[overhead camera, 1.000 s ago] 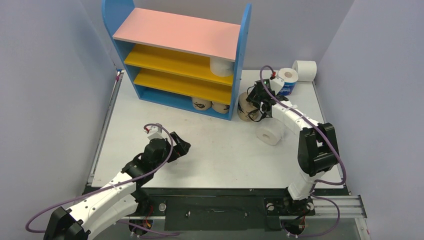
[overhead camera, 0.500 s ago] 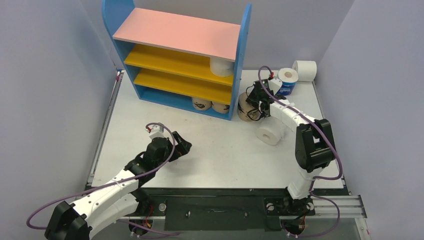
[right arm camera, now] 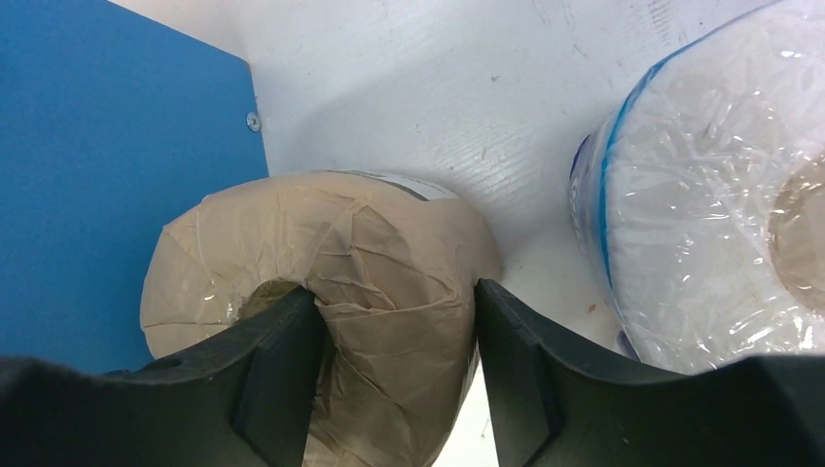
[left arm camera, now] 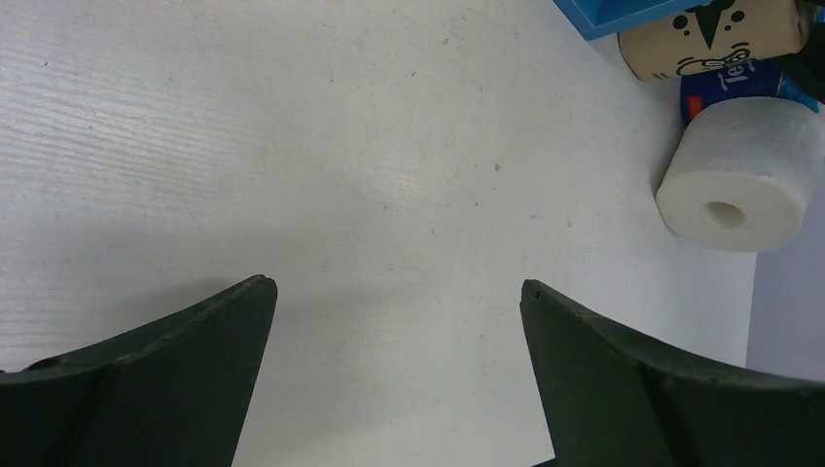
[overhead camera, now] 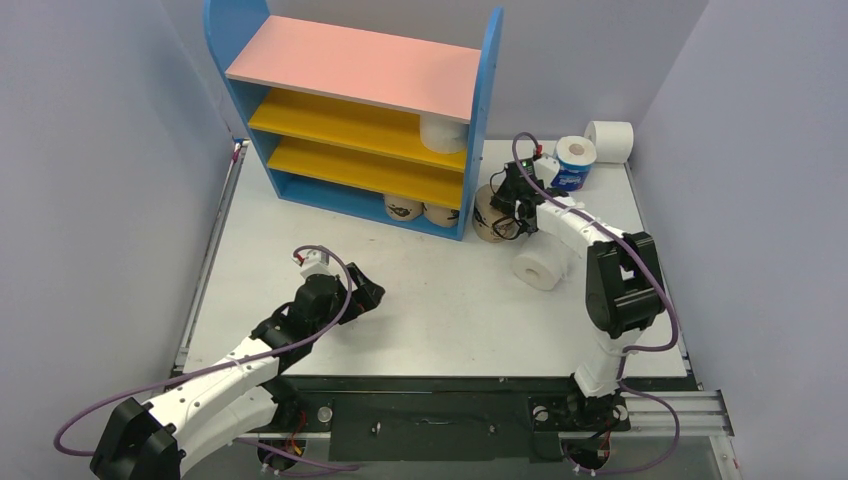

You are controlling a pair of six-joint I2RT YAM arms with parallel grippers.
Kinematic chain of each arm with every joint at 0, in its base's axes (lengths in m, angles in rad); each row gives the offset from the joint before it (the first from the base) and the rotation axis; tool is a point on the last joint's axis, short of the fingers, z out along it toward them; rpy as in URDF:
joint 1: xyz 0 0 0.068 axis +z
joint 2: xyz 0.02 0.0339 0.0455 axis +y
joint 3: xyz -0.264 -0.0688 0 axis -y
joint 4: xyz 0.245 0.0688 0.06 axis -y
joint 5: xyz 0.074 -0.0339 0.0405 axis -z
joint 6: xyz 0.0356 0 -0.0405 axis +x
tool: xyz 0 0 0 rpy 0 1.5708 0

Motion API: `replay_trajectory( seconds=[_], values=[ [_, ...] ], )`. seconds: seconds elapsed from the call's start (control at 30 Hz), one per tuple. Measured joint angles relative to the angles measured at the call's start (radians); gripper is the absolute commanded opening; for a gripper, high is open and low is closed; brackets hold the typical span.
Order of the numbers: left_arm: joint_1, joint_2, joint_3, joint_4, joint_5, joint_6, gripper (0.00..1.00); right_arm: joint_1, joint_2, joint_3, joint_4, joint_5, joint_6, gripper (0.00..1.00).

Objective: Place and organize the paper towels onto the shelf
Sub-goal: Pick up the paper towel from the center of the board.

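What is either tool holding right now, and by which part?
The right tool pinches the tan roll across its end, one finger at the core, one on the outer side. The left tool holds nothing.

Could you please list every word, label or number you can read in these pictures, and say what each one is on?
"Te...": outlined letters on the blue-wrapped roll in the left wrist view; the rest is blurred, so this reading is uncertain.
Label on the blue-wrapped roll in the top view: too small to read.
Tan rolls on the bottom tier of the shelf: black cartoon prints, no legible words.
No other text shows.
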Motion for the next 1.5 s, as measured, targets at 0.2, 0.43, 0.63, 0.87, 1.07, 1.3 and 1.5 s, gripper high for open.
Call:
replay_trajectory(
  seconds=[0.2, 0.43, 0.63, 0.87, 1.07, 1.3, 1.5],
  values=[
    [0.000, -0.002, 0.000, 0.000, 0.002, 0.000, 0.96, 0.000, 0.002, 0.001, 0.000, -0.003, -0.003, 0.42],
    [0.000, -0.024, 0.000, -0.001, 0.001, 0.000, 0.96, 0.000, -0.045, -0.030, -0.021, -0.008, -0.011, 0.38],
    [0.000, -0.041, 0.000, -0.003, 0.001, 0.001, 0.96, 0.001, -0.186, -0.089, -0.061, -0.005, -0.017, 0.37],
    [0.000, -0.082, 0.000, -0.027, 0.001, 0.002, 0.96, 0.019, -0.409, -0.155, -0.095, 0.029, -0.021, 0.37],
    [0.000, -0.121, 0.009, -0.066, 0.001, 0.003, 0.96, 0.151, -0.645, -0.255, -0.191, 0.100, -0.029, 0.37],
    [0.000, -0.170, 0.033, -0.106, -0.018, 0.005, 0.96, 0.452, -0.885, -0.282, -0.358, 0.228, -0.029, 0.38],
    [0.000, -0.187, 0.075, -0.150, -0.053, 0.015, 0.96, 0.768, -0.826, -0.235, -0.452, 0.342, -0.063, 0.38]
  ],
)
